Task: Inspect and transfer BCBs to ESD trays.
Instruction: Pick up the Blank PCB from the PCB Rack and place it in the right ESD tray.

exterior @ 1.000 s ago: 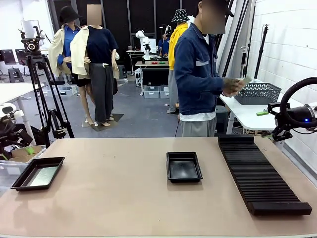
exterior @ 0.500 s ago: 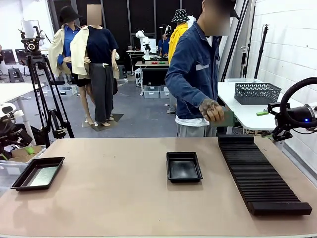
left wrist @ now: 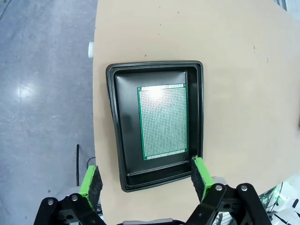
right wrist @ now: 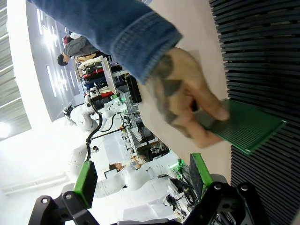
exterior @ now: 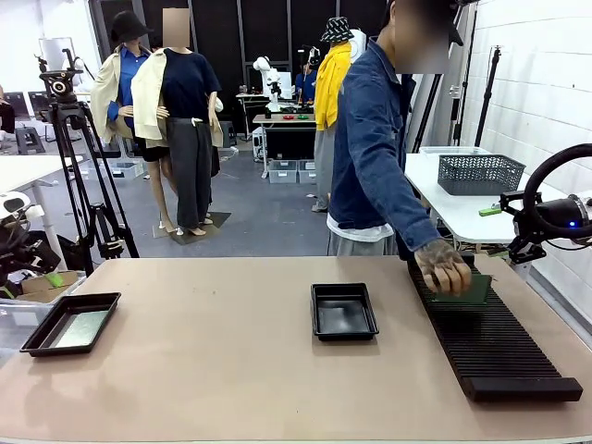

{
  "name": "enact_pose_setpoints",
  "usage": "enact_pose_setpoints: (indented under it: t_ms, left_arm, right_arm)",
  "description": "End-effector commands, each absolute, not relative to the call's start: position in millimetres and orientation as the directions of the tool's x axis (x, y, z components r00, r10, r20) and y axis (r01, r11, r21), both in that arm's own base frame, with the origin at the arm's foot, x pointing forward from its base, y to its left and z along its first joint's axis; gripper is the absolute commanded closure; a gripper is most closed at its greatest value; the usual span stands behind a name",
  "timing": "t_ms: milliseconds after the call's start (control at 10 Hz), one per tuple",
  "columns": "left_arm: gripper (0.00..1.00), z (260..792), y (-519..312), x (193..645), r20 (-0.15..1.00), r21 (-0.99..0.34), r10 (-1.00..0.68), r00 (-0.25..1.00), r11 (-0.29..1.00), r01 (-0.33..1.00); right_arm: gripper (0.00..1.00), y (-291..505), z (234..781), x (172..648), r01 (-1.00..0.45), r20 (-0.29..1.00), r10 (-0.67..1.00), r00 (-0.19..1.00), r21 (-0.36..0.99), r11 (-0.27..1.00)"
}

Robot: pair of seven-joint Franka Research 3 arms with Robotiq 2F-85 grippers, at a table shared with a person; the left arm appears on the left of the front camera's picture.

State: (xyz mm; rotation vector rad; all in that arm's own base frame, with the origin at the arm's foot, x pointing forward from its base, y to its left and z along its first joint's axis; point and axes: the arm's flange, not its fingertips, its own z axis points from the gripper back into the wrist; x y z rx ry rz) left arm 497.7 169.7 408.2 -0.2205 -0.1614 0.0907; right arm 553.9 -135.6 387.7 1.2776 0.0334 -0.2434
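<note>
Left gripper (left wrist: 145, 177) sits at the bottom of its wrist view, jaws spread wide, looking down on the left ESD tray (left wrist: 115, 140) at the table (left wrist: 243, 70) edge. The first BCB (left wrist: 164, 122) lies flat on that tray's floor, mid-frame. Right gripper (right wrist: 141, 176), jaws wide apart too, faces the person's hand (right wrist: 183, 98), which pinches the second BCB (right wrist: 248, 124) by one end over the black slotted rack (right wrist: 262, 47), right of frame; whether board touches rack is unclear. Front view: centre ESD tray (exterior: 344, 337) mid-table, rack just right, person in a denim jacket (exterior: 370, 139) leaning in from the far side, upper right
</note>
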Motion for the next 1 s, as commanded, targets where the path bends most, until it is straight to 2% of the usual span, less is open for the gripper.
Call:
enact_pose_setpoints:
  t_ms: [0, 900]
  left_arm:
    - [0.00, 410.6, 170.4, 498.7, 0.155, -0.229, 0.112, 0.982, 0.971, -0.075]
    - [0.00, 410.6, 170.4, 498.7, 0.155, -0.229, 0.112, 0.982, 0.971, -0.075]
  right_arm:
    - [0.00, -132.1, 388.5, 549.3, 0.207, -0.168, -0.163, 0.972, 0.943, 0.262]
    - [0.00, -132.1, 388.5, 549.3, 0.207, -0.168, -0.163, 0.972, 0.943, 0.262]
